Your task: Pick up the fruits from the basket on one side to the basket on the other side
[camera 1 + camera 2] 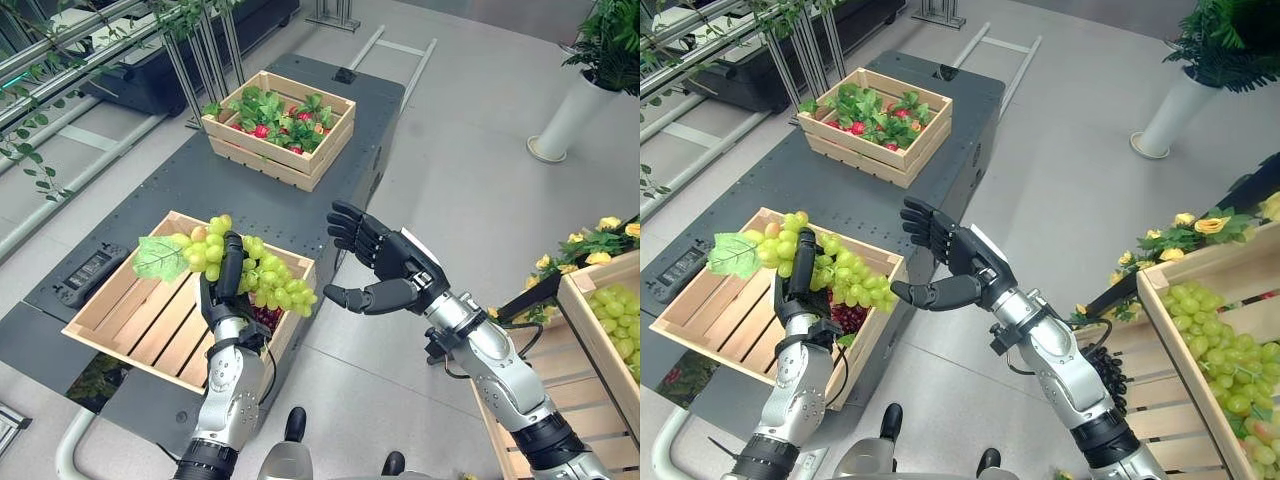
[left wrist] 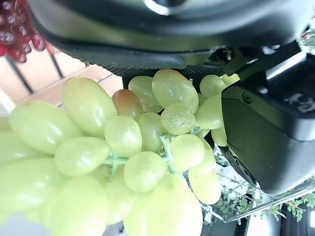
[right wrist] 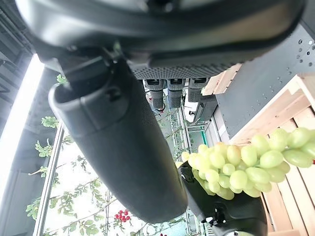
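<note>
My left hand (image 1: 226,285) is shut on a bunch of green grapes (image 1: 255,270) with a green leaf (image 1: 160,258), held above the near wooden crate (image 1: 130,320) on the dark cart. Seen close in the left wrist view, the grapes (image 2: 123,147) lie against the palm. A red grape bunch (image 1: 266,317) lies in that crate under the hand. My right hand (image 1: 385,265) hovers open just right of the grapes, fingers spread, palm facing them, not touching. The right wrist view looks past my thumb (image 3: 123,147) to the held grapes (image 3: 236,167).
A second crate (image 1: 280,125) with leaves and red fruit stands farther back on the cart (image 1: 250,205). At the right, a wooden crate (image 1: 1200,360) holds more green grapes (image 1: 1230,350), with yellow flowers (image 1: 1185,230) beside it. A white planter (image 1: 570,115) stands on the floor.
</note>
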Tool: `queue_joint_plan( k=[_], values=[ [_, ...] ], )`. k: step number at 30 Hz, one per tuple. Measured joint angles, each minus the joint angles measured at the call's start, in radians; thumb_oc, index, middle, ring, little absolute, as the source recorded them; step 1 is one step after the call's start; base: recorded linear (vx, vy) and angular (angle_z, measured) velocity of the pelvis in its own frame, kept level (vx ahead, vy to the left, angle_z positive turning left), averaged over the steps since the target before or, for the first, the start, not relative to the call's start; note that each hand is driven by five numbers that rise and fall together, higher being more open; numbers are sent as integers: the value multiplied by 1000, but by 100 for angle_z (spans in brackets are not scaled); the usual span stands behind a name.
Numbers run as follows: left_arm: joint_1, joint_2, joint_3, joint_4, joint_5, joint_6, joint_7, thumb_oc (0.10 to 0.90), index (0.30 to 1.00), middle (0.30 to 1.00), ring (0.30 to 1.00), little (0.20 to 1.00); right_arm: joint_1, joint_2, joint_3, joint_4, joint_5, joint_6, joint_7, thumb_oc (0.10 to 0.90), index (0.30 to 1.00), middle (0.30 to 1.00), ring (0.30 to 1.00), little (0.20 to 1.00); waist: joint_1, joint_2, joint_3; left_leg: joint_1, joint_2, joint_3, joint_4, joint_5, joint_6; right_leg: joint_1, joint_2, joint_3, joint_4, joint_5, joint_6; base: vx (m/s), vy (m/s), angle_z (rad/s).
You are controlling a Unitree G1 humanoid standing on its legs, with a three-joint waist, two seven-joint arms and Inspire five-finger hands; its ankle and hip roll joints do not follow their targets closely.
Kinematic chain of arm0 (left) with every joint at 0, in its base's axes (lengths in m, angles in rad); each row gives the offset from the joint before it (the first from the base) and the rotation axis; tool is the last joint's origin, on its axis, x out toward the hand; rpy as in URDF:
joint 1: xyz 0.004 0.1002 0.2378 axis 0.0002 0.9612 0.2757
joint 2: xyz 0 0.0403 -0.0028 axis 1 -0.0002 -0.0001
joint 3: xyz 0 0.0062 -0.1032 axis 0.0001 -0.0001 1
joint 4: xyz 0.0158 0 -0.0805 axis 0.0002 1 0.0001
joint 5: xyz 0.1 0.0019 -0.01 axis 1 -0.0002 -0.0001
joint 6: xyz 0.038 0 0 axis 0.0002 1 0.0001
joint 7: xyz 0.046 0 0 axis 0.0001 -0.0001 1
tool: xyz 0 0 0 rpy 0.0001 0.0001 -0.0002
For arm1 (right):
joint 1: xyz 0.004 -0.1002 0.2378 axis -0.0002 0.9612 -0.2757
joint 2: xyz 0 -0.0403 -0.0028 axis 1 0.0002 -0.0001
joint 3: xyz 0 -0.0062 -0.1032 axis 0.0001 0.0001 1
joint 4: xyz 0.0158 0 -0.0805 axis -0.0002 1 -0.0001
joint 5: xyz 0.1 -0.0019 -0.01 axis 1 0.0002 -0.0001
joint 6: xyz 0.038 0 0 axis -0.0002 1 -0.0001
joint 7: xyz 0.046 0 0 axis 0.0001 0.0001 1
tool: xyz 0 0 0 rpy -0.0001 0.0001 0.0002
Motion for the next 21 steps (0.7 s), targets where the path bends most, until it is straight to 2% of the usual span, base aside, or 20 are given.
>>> queue_joint_plan(
  k=[8, 11, 17, 21],
  values=[
    [0, 0, -33, -43, -29, 15, -46, 400, 300, 300, 300, 300, 0, 9, 14, 0, -69, 17, 0, 800, 900, 900, 900, 900, -2, 11, -7, 6, -1, 0, 0, 0, 1, 6, -1, 0, 0, 0, 0, 0, 0, 0],
    [0, 1, -51, -51, -28, 15, -46, 400, 300, 300, 300, 300, 0, 7, 21, 0, -69, 43, 0, 800, 900, 900, 900, 900, -3, 20, -12, 6, -1, 0, 0, 0, 1, 6, -1, 1, 0, 0, 0, 0, 0, 0],
    [-4, 9, -60, -89, -27, 15, -45, 400, 300, 300, 300, 300, 0, -3, 22, 0, -67, 102, 0, 800, 900, 900, 900, 900, -5, 20, -12, 6, -2, 0, 0, 1, 1, 7, -1, 0, 0, 0, 0, 0, 0, 0],
    [-4, 11, -62, -89, -27, 15, -48, 400, 300, 300, 300, 300, 0, -18, 22, 0, -66, 118, 0, 800, 900, 900, 900, 900, -6, 20, -12, 6, -2, 0, 0, 1, 1, 7, -1, 0, 0, 0, 0, -8, 1, 0]
  ],
)
